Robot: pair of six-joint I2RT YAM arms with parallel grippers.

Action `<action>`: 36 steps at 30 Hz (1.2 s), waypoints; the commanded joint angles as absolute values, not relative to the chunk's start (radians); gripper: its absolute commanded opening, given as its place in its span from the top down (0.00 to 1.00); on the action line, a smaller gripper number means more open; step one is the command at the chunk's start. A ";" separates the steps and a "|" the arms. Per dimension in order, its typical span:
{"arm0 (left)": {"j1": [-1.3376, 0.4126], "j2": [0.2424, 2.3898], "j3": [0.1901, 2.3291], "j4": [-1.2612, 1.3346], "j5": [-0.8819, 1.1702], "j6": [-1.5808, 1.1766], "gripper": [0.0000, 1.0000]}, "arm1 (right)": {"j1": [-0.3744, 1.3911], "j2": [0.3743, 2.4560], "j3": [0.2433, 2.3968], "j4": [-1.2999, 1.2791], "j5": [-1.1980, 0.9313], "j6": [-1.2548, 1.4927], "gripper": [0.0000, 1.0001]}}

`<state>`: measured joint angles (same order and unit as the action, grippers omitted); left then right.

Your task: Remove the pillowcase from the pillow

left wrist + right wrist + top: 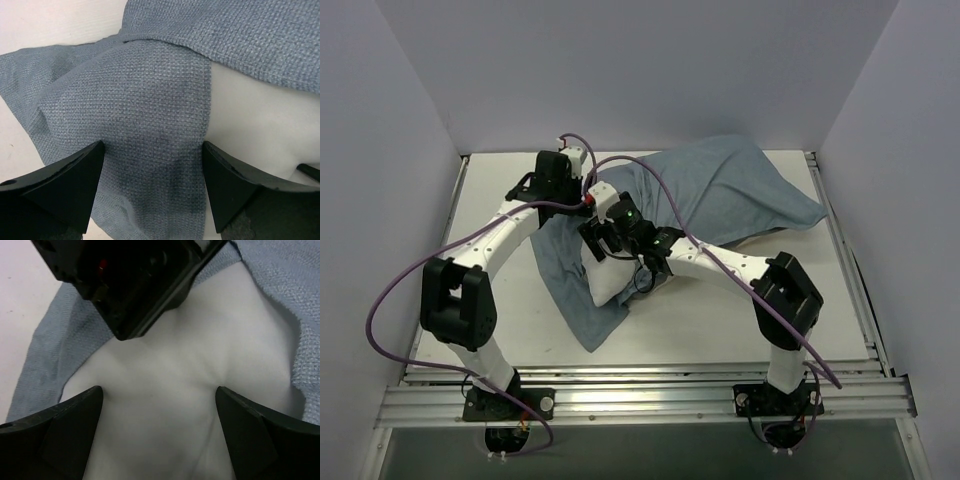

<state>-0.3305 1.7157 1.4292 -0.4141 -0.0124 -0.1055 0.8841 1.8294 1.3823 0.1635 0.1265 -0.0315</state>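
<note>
My left pincer (153, 150) is wide open. Its two black fingers (65, 185) are far from each other and they grip nothing. In the gap between them lies the large limp blue-grey woven pillowcase (145, 100), a little bulged. I cannot tell if the fingertips touch the cloth or only hang just above it. The hem of the cloth runs beside my right-hand finger, and past this hem the plump plain white pillow (255, 125) is bare. Another fold of the same cloth crosses above it.

My right pincer (159, 392) is also fully open and it holds nothing. Between its black fingers (55, 435) there is only the soft wrinkled white fabric of the pillow. The blue-grey cloth borders the pillow on both sides, and my left pincer hangs close over it at the top of this view.

From the camera above, both pincers meet near the middle of the white table top (720, 320), very near to each other. One white end of the pillow comes out of the pillowcase below them, toward the near edge. The cloth covers the other part of the pillow and stretches toward the far right corner of the table. A flat flap of it lies on the table at the near left of the bare end.
</note>
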 commanded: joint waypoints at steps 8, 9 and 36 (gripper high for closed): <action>-0.318 1.749 1.414 -0.426 -0.029 -0.078 0.18 | 0.802 1.916 1.214 0.242 0.279 0.038 0.84; -0.319 1.750 1.411 -0.426 -0.034 -0.074 0.19 | 0.796 1.908 1.189 0.247 0.281 0.047 1.00; -0.314 1.746 1.397 -0.459 -0.279 -0.139 0.71 | 0.595 1.347 0.801 0.005 0.189 0.348 1.00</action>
